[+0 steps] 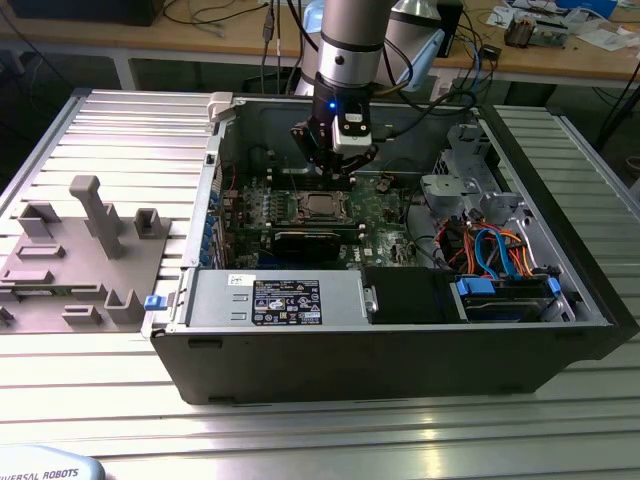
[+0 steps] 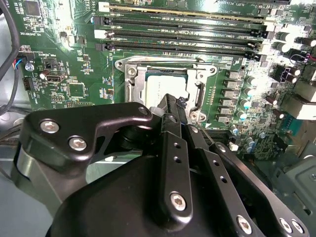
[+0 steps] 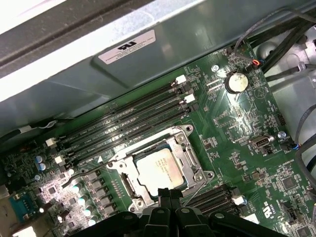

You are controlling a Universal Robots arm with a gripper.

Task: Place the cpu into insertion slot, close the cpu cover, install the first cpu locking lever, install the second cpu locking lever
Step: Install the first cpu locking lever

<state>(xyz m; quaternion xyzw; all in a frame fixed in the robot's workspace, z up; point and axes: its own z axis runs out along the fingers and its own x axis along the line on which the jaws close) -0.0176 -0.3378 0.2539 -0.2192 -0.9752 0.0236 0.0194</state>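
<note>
Your fingers (image 3: 170, 193) are pinched together with nothing between them, tips in the air a little above the insertion slot (image 3: 129, 186). Below the tips the cpu (image 3: 158, 168) already sits flat in the socket, and the cpu cover (image 3: 190, 157) looks down around it — its window frames the silvery top. Beyond lie the long memory slots (image 3: 128, 118). Watch it: press off-line here and you could skid onto the chip or bend a lever — judging by how close you are.
</note>
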